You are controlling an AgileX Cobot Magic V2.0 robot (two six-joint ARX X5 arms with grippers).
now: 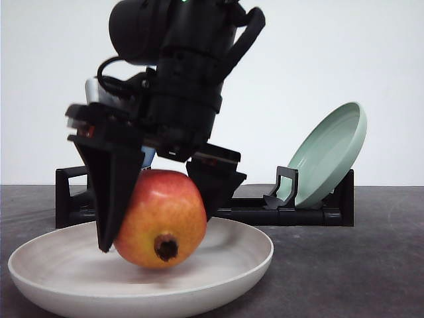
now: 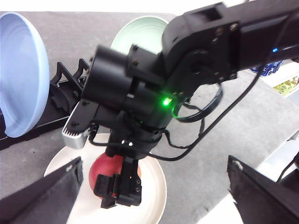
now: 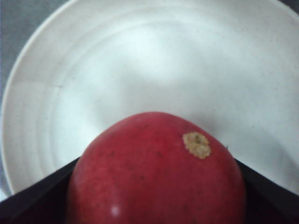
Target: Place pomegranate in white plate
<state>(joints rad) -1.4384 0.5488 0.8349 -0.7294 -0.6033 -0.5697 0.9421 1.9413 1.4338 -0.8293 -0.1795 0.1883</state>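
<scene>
Over the white plate (image 1: 218,268) | right gripper (image 1: 159,212) clamped the pomegranate (image 1: 162,222), calyx facing the front camera | left gripper (image 2: 154,196) fingers spread wide, empty

- My right arm reaches in from my right and bends downward at the wrist, so my right gripper (image 1: 159,209) points down and tilts a little.
- Its two dark fingers (image 1: 114,192) are spread around the pomegranate (image 1: 162,218) and press on its two sides; the left finger in the front view reaches lower than the other.
- A green light glows on my right wrist housing in the left wrist view, and cables loop beside it.
- My left gripper (image 2: 154,196) hangs higher up, looking down on my right arm, its two dark fingers (image 2: 42,196) wide apart with nothing between them.
</scene>
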